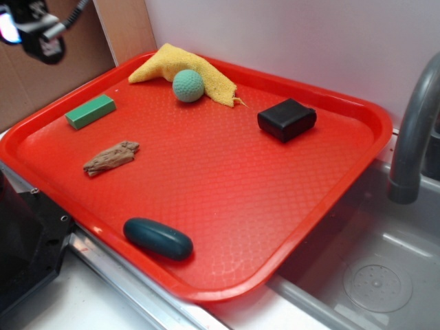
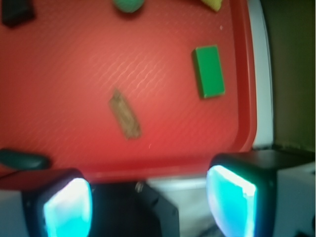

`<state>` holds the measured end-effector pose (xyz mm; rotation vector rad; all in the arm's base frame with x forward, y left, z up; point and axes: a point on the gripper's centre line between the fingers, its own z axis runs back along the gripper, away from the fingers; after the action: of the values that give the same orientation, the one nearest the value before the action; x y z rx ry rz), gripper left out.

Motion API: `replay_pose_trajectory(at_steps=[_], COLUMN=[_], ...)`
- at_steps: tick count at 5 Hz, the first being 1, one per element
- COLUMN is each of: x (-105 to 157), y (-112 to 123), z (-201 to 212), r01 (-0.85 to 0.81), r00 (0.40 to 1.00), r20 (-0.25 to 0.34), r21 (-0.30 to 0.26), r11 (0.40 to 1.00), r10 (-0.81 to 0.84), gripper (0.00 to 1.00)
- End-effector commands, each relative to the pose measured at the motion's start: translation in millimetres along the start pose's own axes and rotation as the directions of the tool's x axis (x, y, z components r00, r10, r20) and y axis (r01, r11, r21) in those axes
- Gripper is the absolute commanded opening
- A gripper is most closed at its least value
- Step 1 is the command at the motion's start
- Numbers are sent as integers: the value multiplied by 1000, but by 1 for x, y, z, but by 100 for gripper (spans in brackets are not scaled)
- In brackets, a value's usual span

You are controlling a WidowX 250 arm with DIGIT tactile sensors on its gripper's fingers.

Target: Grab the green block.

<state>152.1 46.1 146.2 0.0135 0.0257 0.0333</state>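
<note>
The gripper [image 2: 148, 202] hangs high off the tray [image 1: 330, 199], jaws spread wide with nothing between them; this looks like the approach step, with the grasp not begun. Next it must travel in over the tray, line its fingers [image 2: 66, 210] across the green block's short sides, then descend and close.

Counted from the tray's near edge to its far one: one teal oval [image 1: 158, 238] by the near rim, one wood piece [image 1: 111, 157], one green block [image 1: 90, 111] just beyond that by the left rim, one black box [image 1: 287, 119] towards the right, one mint ball [image 1: 188, 85] touching one yellow cloth [image 1: 180, 64] at the back rim.
</note>
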Motion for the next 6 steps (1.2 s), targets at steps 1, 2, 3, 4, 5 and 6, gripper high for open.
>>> replay_pose_trajectory(at_steps=[1,2,3,4,5,6], x=[32,32,47,57,56,53], y=[39,52,57,54,65,80], z=[-58,-67,-80,-88,-97,-114], r01=[123,147,153,183,189,198], r00=[992,988,988,982,980,978], r20=[35,50,35,42,55,62], r21=[-4,-3,12,5,34,51], r11=[992,989,988,983,981,979], r10=[-123,-146,-153,-183,-191,-201], gripper=[100,100,100,100,100,100])
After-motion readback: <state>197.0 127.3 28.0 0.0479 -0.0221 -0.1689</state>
